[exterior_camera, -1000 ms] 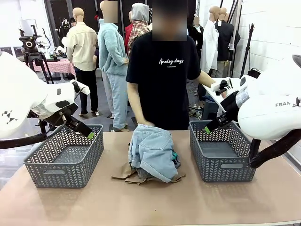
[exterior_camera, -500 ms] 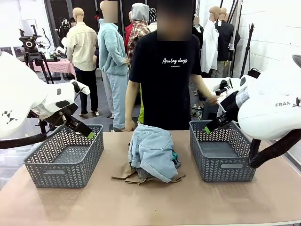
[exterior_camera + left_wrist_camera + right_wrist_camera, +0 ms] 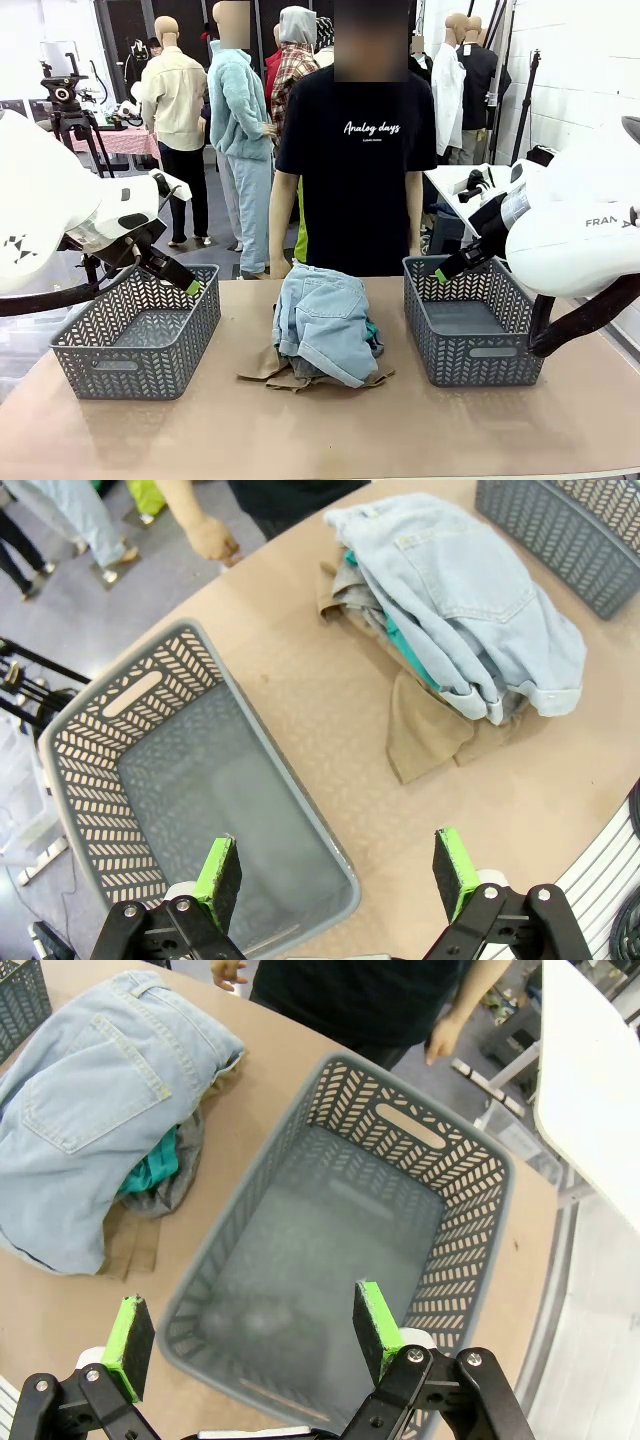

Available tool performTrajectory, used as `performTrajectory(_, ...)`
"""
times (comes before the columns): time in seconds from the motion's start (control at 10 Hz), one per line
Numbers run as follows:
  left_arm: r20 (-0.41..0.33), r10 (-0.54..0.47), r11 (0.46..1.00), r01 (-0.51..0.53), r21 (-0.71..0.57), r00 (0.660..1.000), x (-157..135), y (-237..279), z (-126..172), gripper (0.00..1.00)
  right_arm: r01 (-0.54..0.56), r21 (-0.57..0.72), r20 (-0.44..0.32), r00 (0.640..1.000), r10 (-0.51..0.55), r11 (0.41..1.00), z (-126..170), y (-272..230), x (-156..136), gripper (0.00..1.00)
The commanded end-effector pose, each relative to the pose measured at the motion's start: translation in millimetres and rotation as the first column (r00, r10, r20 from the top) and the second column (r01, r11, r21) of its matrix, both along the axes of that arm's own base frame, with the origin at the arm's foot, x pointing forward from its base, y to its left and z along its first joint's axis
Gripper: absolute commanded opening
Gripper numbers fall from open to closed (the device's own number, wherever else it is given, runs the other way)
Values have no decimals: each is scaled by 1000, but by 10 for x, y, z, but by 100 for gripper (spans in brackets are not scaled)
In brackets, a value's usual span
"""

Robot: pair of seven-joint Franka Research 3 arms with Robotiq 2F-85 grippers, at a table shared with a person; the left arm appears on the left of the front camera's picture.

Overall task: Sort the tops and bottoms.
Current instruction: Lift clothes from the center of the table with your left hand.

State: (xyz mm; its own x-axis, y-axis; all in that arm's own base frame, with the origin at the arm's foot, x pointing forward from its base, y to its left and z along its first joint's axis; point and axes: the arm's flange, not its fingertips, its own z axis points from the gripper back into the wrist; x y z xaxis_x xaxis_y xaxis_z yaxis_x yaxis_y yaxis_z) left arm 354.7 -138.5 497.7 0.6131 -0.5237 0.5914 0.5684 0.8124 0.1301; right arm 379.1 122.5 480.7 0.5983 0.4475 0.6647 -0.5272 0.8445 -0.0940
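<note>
Tan board forms the table (image 3: 320, 430); its side edges are cut off in the front view. Beyond it is a grey-floored room with a white block wall at the right. A person (image 3: 355, 150) in a black T-shirt stands at the far edge, arms down.

Grey perforated plastic makes up the left basket (image 3: 135, 345) and the right basket (image 3: 470, 345), which flank the pile.

The bottoms (image 3: 325, 325), light blue denim, lie on top at table centre and cover most of the garments beneath. The khaki top (image 3: 265, 368) shows as a flap, the teal top (image 3: 372, 333) as an edge and the grey top (image 3: 185, 1160) as a fold.

The left gripper (image 3: 337, 865) hovers over the left basket's rim and the right gripper (image 3: 252, 1338) over the right basket. Both have fingers spread wide, holding nothing.
</note>
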Motion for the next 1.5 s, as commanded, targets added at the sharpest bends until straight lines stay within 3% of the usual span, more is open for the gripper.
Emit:
performTrajectory(0.0, 11, 6, 1000, -6, 3, 1000, 24, 7, -13, 100, 2, 3, 8, 1000, -2, 1000, -20, 9, 21, 100)
performTrajectory(1.4, 11, 6, 1000, -6, 3, 1000, 24, 7, -13, 100, 2, 3, 8, 1000, -2, 1000, -20, 9, 21, 100)
